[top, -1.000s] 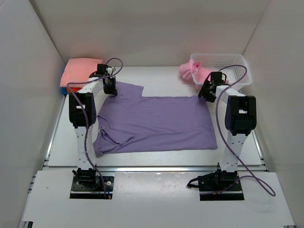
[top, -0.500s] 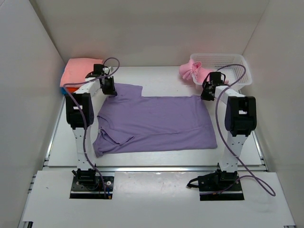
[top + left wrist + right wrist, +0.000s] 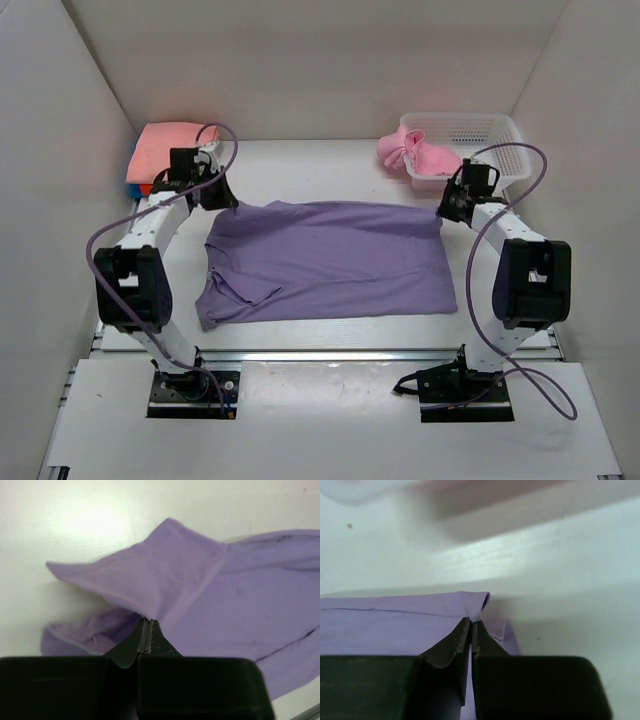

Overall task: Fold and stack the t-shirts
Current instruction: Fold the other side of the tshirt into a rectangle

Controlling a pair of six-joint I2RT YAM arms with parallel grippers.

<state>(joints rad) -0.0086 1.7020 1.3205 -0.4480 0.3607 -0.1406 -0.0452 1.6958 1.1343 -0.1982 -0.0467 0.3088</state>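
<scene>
The lavender-purple t-shirt point(image 3: 330, 260) lies spread flat in the middle of the table. My left gripper point(image 3: 224, 197) is at its far left corner, shut on the sleeve cloth point(image 3: 150, 580), which rises in a fold from the fingertips point(image 3: 155, 630). At the far right corner, my right gripper point(image 3: 444, 211) is shut on the shirt's hem corner point(image 3: 480, 602), lifted slightly off the table. A salmon-pink t-shirt point(image 3: 168, 145) tops a folded stack at the back left. A light pink t-shirt point(image 3: 408, 150) hangs over the basket's left rim.
The white mesh basket point(image 3: 480, 130) stands at the back right, close behind my right gripper. White walls enclose the table on the left, right and back. Both arms' elbows lean outward over the table's side edges.
My right gripper closed on the shirt's far right corner. Both arms swung outward, and the far edge of the shirt now runs straight between the grippers, the left sleeve drawn in.
</scene>
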